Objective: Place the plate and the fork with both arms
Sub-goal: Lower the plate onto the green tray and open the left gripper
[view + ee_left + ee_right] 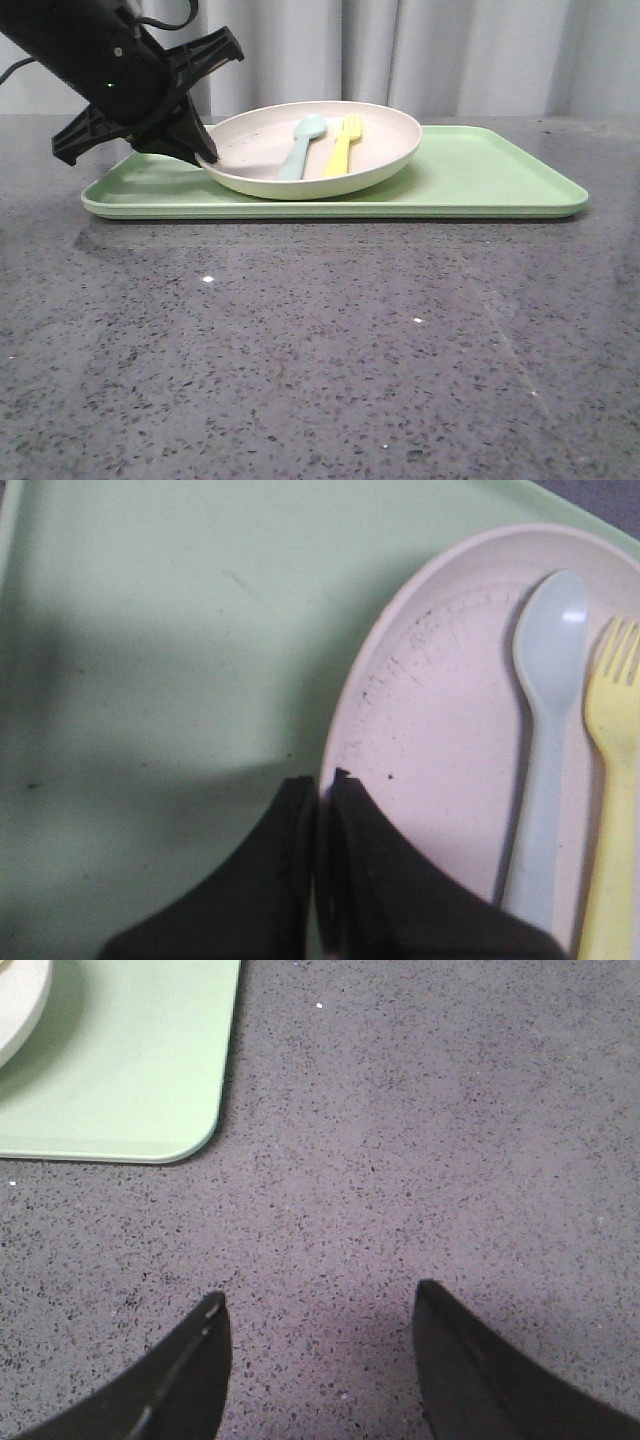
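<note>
Table [320,360]: I saw a dark speckled stone-look top carrying everything.
Tray [480,175]: light-green and rectangular, it lay flat on the table; one rounded corner showed in my right wrist view.
Plate [270,145]: the cream-white dish sat on the tray's left half, its right side raised a touch off the tray, its left rim low.
Left gripper [320,790]: I had it pinched narrow on the plate's left rim, one finger inside the dish, one outside.
Right gripper [320,1305]: its jaws stood wide, holding nothing, over bare table near the tray's corner.
Spoon [303,143]: pale blue, it lay in the plate, just left of the fork.
Fork [344,143]: bright yellow, it lay in the plate, tines pointing away from me.
</note>
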`<state>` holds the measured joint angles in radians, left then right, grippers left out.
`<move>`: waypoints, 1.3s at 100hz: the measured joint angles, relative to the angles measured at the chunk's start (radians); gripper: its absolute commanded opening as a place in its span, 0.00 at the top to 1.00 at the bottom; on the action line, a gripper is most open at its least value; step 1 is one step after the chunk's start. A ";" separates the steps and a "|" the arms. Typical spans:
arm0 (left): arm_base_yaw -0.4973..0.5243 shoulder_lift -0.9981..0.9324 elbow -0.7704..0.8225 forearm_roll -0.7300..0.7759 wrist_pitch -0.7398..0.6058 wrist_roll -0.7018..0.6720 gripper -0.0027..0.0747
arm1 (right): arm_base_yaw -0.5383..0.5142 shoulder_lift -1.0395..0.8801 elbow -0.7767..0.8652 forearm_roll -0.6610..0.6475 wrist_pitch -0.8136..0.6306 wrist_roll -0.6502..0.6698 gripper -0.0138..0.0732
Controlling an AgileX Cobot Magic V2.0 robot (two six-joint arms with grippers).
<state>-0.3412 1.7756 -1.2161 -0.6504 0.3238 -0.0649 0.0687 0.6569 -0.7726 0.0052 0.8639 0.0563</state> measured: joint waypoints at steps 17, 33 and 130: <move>0.000 0.002 0.000 0.000 0.000 -0.002 0.99 | 0.000 0.000 0.000 0.000 0.000 0.000 0.36; 0.000 0.002 0.000 0.000 0.000 -0.002 0.99 | 0.000 0.000 0.000 0.000 0.000 0.000 0.36; 0.000 0.002 0.000 -0.002 0.013 -0.004 0.43 | 0.000 0.000 0.000 0.000 0.000 0.000 0.36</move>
<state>-0.3412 1.7774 -1.2161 -0.6528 0.3364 -0.0689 0.0687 0.6569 -0.7726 0.0052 0.8639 0.0563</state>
